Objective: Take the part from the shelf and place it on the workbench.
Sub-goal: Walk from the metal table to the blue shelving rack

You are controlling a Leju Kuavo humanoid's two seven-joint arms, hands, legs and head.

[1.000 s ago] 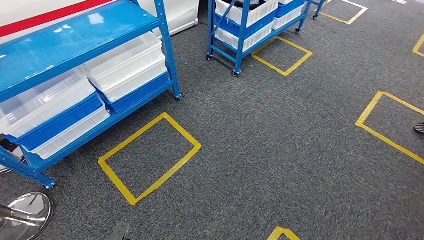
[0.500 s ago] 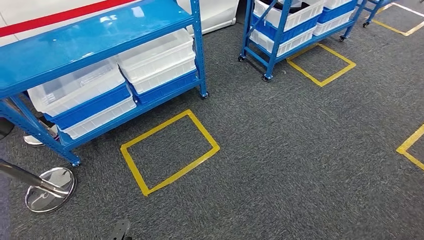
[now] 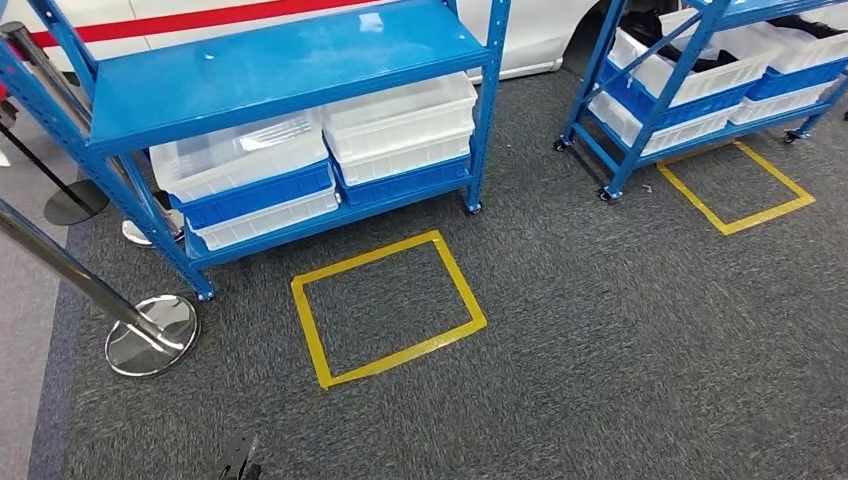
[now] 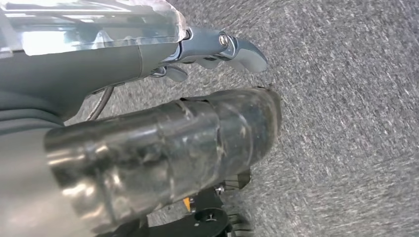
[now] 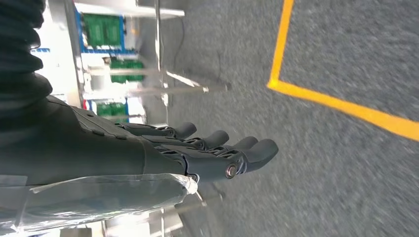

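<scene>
While two chrome stanchion bases [image 3: 152, 335] stand at far left, two blue shelves follow: the near shelf [image 3: 285, 65] holds four stacked bins [image 3: 400, 115], the second shelf [image 3: 690, 60] more bins, one with dark parts [image 3: 650, 30]. Two yellow tape squares [image 3: 385, 305] mark the carpet. The left hand [image 4: 217, 47] hangs over carpet, its grasp unclear. The right hand [image 5: 197, 153] holds nothing, fingers straight and apart.

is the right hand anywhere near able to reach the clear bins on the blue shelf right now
Probably not yet. The right hand hangs empty over carpet, while the clear bins sit under the blue shelf across the floor.
</scene>
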